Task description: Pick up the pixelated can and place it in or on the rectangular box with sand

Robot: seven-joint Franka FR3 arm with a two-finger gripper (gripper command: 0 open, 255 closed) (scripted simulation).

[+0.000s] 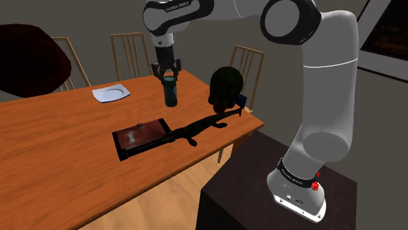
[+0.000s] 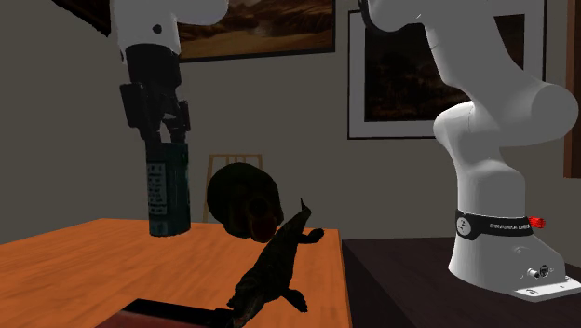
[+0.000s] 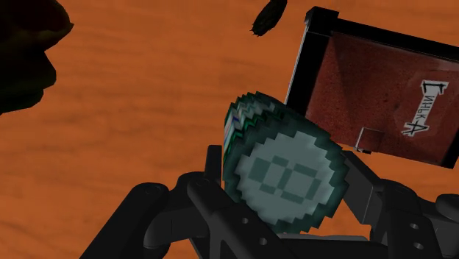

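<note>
- hand [image 1: 170, 78] is clamped on the top of the can [image 1: 171, 93] — can upright, dark teal
- shoulder view: can is over the surface [image 1: 52, 150], between a white plate [image 1: 111, 93] and a dark round object [image 1: 225, 88]; box [image 1: 140, 137] lies flat nearer the camera, apart from the can
- box: black rim, reddish-brown fill; a dark lizard figure [image 1: 196, 131] has its head at the box end toward the stand
- second exterior view adds the can's side [image 2: 168, 191]: blocky pale pattern, base low over the surface, can't tell if it touches
- wrist view adds the grip: fingers [image 3: 362, 184] press either side of the can, whose pixelated end face [image 3: 287, 176] points at the camera; the box [image 3: 382, 103] is just beside it — pale lettering on the fill
</note>
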